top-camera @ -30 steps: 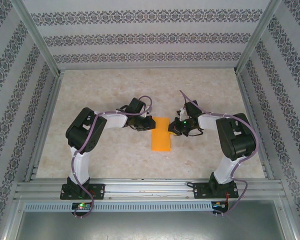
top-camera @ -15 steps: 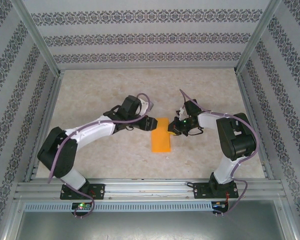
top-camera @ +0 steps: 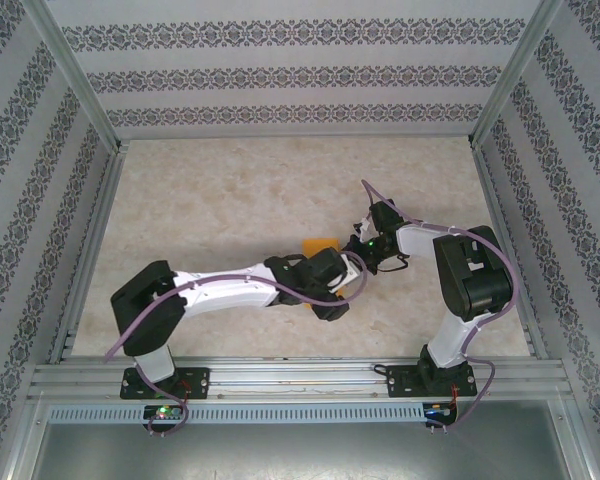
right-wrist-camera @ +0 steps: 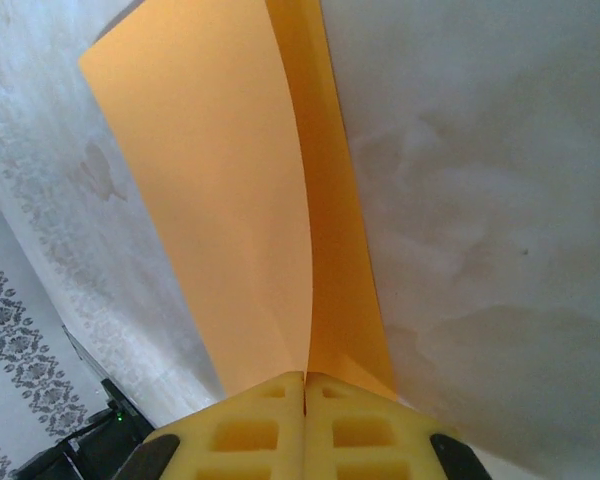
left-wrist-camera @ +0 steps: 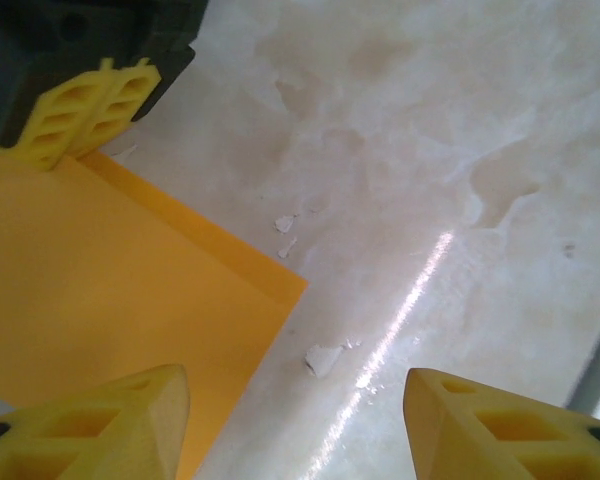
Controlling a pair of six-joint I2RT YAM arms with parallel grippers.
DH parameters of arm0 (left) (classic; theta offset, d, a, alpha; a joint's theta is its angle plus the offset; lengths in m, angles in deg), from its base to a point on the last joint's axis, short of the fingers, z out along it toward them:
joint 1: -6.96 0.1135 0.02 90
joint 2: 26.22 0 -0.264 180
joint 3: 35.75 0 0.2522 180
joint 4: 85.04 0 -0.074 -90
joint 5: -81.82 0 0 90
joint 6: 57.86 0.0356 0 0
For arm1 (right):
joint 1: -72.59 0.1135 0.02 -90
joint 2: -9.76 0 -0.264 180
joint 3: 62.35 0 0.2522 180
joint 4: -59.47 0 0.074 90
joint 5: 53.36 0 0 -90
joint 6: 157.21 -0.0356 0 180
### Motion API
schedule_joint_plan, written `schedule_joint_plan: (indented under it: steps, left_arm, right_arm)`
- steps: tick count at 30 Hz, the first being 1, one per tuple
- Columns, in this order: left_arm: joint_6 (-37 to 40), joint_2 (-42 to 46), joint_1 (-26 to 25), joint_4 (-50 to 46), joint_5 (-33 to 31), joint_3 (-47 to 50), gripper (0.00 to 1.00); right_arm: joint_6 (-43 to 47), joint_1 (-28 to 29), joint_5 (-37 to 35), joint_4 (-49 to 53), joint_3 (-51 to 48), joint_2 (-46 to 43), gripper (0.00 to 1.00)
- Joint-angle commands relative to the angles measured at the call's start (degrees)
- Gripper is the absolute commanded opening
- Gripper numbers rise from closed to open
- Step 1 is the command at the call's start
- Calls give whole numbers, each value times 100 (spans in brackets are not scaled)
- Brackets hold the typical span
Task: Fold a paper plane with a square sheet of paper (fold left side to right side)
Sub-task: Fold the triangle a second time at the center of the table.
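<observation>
Fingers (right-wrist-camera: 248,432) of the right gripper (right-wrist-camera: 305,392) are pressed together, clamped on one edge of the folded orange sheet (right-wrist-camera: 220,190). From the clamp two layers run away across the tabletop (right-wrist-camera: 480,200), the upper layer bowed up off the lower. In the left wrist view the same yellow fingers (left-wrist-camera: 75,115) grip the sheet (left-wrist-camera: 90,310) at its far edge.

Fingers (left-wrist-camera: 110,415) of the left gripper (left-wrist-camera: 300,425) stand apart, with bare tabletop (left-wrist-camera: 460,150) between them. One hangs over the sheet near its corner, the other over the tabletop; whether either touches cannot be told. Small white flecks (left-wrist-camera: 322,358) lie on the tabletop just beside that corner.

From above, the sheet (top-camera: 320,243) lies at the middle of the tabletop (top-camera: 200,200). The left arm (top-camera: 230,290) reaches across to it, and the left gripper (top-camera: 332,298) covers most of the sheet, leaving an orange strip at the far end. The right gripper (top-camera: 352,262) sits at the sheet's right edge. Patterned walls (top-camera: 300,75) enclose the tabletop.
</observation>
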Motion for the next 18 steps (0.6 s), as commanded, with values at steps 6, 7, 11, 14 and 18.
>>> schedule_joint_plan:
  steps: [6, 7, 11, 14, 18]
  left_arm:
    - [246, -622, -185, -665, -1016, -620, 63]
    - [248, -688, -185, -706, -1031, -681, 64]
    - [274, -913, -185, -850, -1107, -830, 65]
    - [270, -1034, -185, -888, -1245, -891, 66]
    - [256, -1144, -178, -1021, -1400, -1010, 62]
  right_arm:
    - [-95, -53, 70, 132, 88, -77, 0]
    - [-104, -52, 64, 130, 89, -73, 0]
    - [-121, -49, 55, 115, 89, -68, 0]
    - [-129, -47, 46, 107, 87, -71, 0]
    - [-130, -55, -2, 110, 63, -69, 0]
